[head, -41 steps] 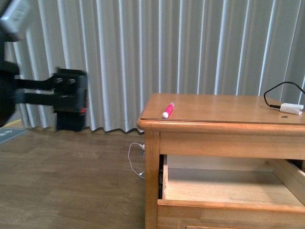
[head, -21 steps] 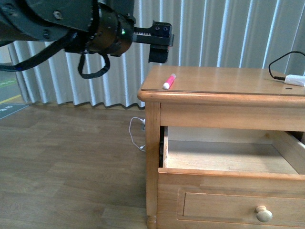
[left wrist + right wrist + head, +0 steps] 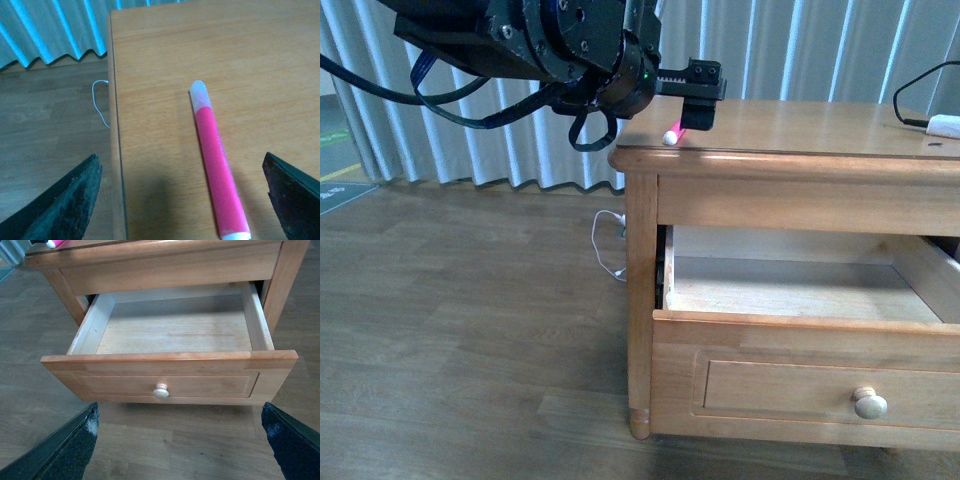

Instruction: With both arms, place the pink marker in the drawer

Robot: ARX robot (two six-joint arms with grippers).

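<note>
The pink marker (image 3: 216, 160) lies flat on the cabinet top near its left edge; in the front view its white end (image 3: 671, 135) and part of its pink body show past the gripper. My left gripper (image 3: 699, 112) hovers over it, open, one finger on each side in the left wrist view (image 3: 185, 200), touching nothing. The drawer (image 3: 790, 385) stands pulled out and empty, with its pale knob (image 3: 869, 403). In the right wrist view the drawer (image 3: 170, 382) lies below my open right gripper (image 3: 180, 440), which hangs over the floor in front of the knob (image 3: 161, 391). The marker's tip (image 3: 54, 243) peeks in at that view's corner.
A white adapter (image 3: 945, 124) with a black cable (image 3: 910, 95) lies at the cabinet top's right end. A white cord (image 3: 608, 245) trails on the wood floor beside the cabinet's left leg. Grey curtains (image 3: 800, 50) hang behind.
My left arm has swung in from the far left to the cabinet top and now hovers over the marker. The front view has dropped lower, showing the drawer front and knob.
</note>
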